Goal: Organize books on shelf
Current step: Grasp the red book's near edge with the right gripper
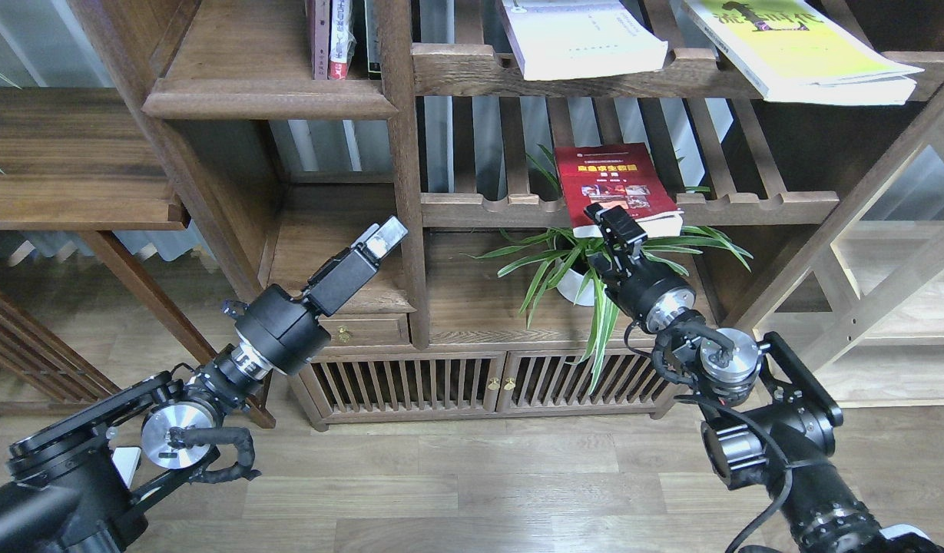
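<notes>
Only the head view: big dark-brown wooden bookcase [399,169] with solid boards, notched slatted racks, a small brass-knobbed drawer [364,332] and slatted cabinet doors [456,378] fills the frame. Dark red thin paperback with small cover photos [606,180] lies tilted on the lower notched rack, its lower edge hanging over the front rail. Plain white thin paperback [583,38] lies on the upper rack, left part; yellow-green thin paperback [802,46] on the same rack to the right, a little apart from the white one, corner sticking past the rail. Narrow upright volumes with red and white spines [339,38] stand on the solid upper-left board against the post. Green spider plant in a white pot [579,269] sits on the board under the red book. Right tool [611,219] is raised in front of the red book's lower left corner, overlapping it; fingers look dark and bunched, cannot tell if released or clenched, cannot tell if touching the book. Left tool [383,236] points up-right, just beside the middle post above the drawer, nothing in it; seen end-on, fingers not separable, state cannot be told. Paler bare wooden frame rack [886,307] stands at right, dark wooden surface [72,161] at left, wood-plank floor [472,476] below.
</notes>
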Robot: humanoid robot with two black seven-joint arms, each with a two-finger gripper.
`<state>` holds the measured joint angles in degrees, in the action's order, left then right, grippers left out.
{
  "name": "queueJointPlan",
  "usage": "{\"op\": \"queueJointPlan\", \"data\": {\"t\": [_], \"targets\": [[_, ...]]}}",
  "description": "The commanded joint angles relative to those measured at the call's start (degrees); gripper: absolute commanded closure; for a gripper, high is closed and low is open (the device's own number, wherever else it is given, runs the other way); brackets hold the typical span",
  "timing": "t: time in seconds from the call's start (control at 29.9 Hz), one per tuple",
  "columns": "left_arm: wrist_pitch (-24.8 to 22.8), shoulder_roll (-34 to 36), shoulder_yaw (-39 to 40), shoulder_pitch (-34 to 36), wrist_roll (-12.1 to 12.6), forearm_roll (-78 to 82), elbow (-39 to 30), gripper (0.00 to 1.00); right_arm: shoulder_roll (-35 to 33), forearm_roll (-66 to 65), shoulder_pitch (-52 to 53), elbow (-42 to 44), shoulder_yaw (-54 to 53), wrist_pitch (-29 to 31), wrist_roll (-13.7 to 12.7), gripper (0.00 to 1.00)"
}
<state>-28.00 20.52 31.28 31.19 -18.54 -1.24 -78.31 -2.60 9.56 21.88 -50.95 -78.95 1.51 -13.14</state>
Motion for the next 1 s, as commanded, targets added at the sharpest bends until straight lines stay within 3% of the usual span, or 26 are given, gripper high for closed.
{"op": "queueJointPlan", "data": {"t": [0.0, 0.97], "targets": [[0.00, 0.22, 0.01, -0.16, 0.00, 0.01, 0.00, 0.01, -0.03, 0.64, 1.67, 2.08, -0.42, -0.11, 0.04, 0.01], [0.00, -0.04, -0.61, -1.22, 0.00, 0.36, 0.00, 0.01, 1.99, 1.61, 4.84, 8.94, -6.75, -1.69, 0.48, 0.08]]}}
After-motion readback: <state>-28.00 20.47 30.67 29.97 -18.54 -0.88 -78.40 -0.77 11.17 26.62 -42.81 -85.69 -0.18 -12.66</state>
